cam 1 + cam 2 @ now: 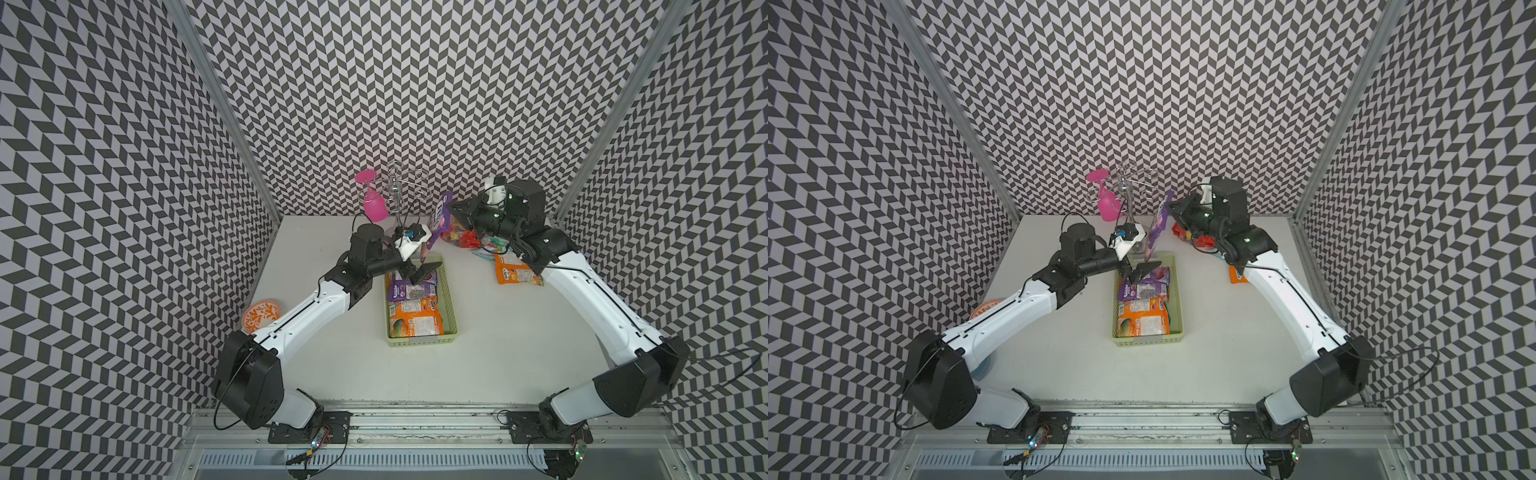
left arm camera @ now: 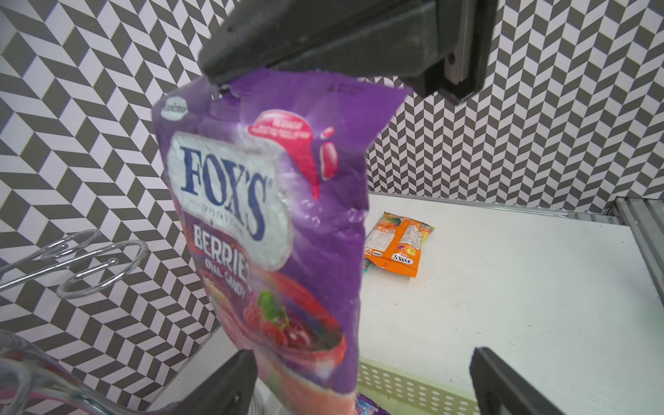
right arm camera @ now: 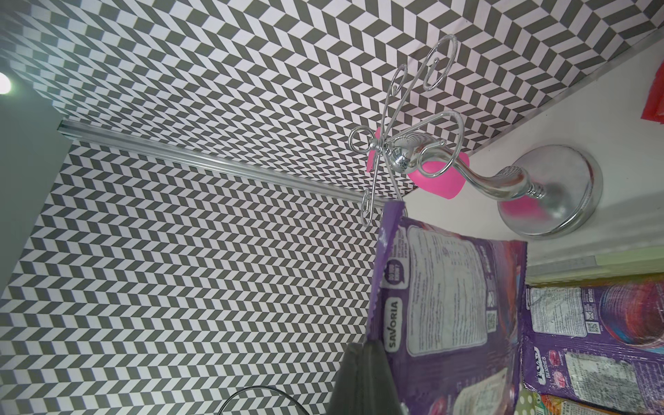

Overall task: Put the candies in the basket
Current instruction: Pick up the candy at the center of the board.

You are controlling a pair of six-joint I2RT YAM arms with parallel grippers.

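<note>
The right gripper [image 1: 453, 208] is pinched tight on the top edge of a hanging purple bag [image 1: 439, 216] lettered "FOX'S", which dangles upright over the far end of the basket [image 1: 451, 307]. The right wrist view catches only one grey finger [image 3: 363, 377] against the bag's printed back, and the rest is cut off. The left gripper [image 1: 419, 272] is held well up over that same end of the basket with its jaws spread wide. In the left wrist view the bag's lower end drops beside one finger [image 2: 230, 381], and I cannot tell whether they touch. Both arms reach forward from the near rail with elbows out to the sides. The right wrist is raised well above the table [image 1: 478, 353] and the left forearm slopes down.

In the basket lie a second purple bag [image 1: 409, 291] and, nearer, an orange bag [image 1: 415, 322]. Outside it, a loose orange bag [image 1: 515, 272] and a red bag [image 1: 461, 239] sit partly under the right arm. In a top view that arm hides nearly all of the loose orange bag [image 1: 1237, 276], while the left wrist view shows it plainly [image 2: 399, 244]. The plate [image 1: 262, 316] peeps out beside the left arm. A wire rack [image 3: 503, 179] with a pink glass [image 3: 438, 179] stands at the back.
</note>
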